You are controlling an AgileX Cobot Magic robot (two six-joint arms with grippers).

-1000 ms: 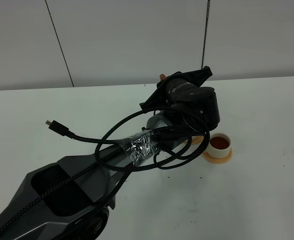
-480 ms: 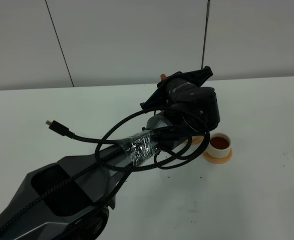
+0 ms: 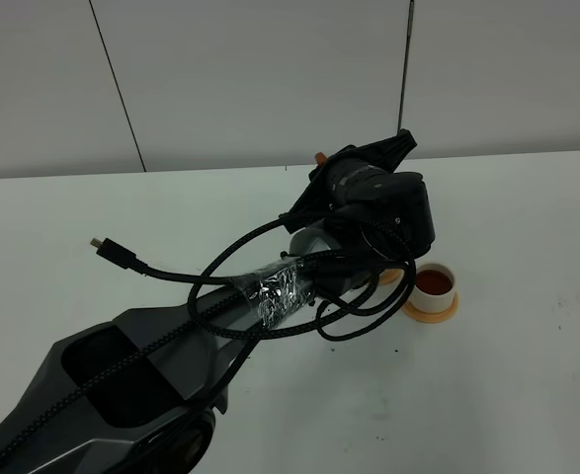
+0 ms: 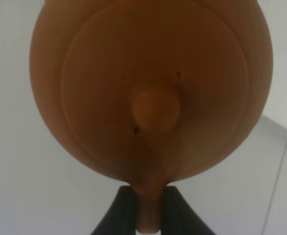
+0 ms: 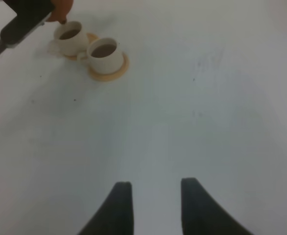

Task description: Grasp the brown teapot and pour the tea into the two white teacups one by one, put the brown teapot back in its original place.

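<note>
Brown teapot (image 4: 150, 88) grasped by its handle in my left jaws (image 4: 150, 208), held above the 2 white teacups (image 5: 89, 45).
My left fingers (image 4: 118, 210) pinch the handle from both sides, lid and knob facing the wrist camera. Both teacups hold dark tea (image 5: 103, 50) and sit close together, each on an orange saucer (image 5: 110, 73), on the white tabletop (image 5: 192, 107). My right jaws (image 5: 152, 205) hang released, well apart from them.

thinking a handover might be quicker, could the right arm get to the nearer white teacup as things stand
Probably yes. The right gripper is open and empty, and bare table lies between it and the nearer teacup. The left arm, holding the brown teapot, crowds the farther teacup, so that side is tight.
</note>
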